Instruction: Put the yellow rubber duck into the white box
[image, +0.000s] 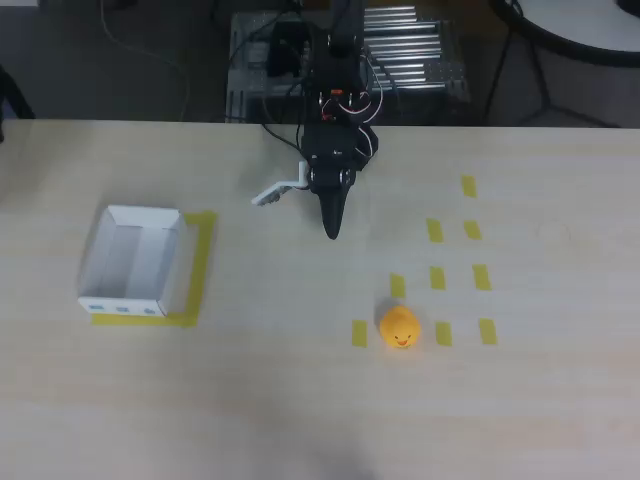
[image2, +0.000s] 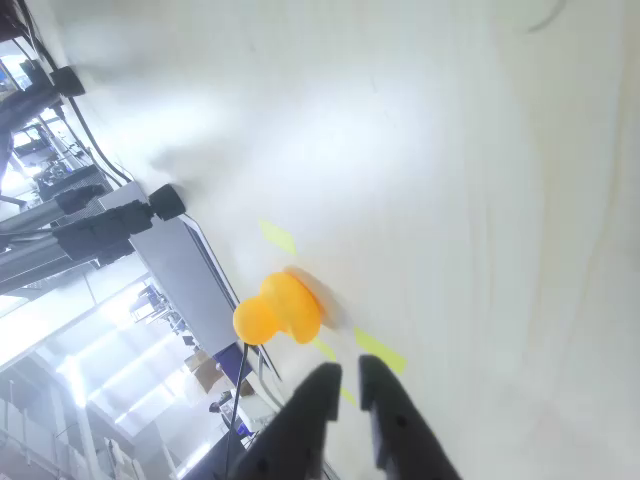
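Note:
The yellow rubber duck (image: 400, 327) sits on the pale wooden table among small yellow tape marks, right of centre and toward the front edge. In the wrist view the duck (image2: 277, 310) lies just beyond the fingertips. My black gripper (image: 331, 230) hangs over the table's middle, pointing at the front edge, well short of the duck. Its fingers (image2: 318, 400) are nearly together with nothing between them, so the gripper (image2: 345, 383) is shut. The white box (image: 124, 300) stands open-topped at the far left on a yellow tape outline, blue marks on its near wall.
Several yellow tape rectangles (image: 436, 230) lie right of the gripper, around the duck. A white plate (image: 270, 193) sticks out from the gripper's left side. The arm's base and cables (image: 335, 70) sit at the table's far edge. Bare tabletop lies between duck and box.

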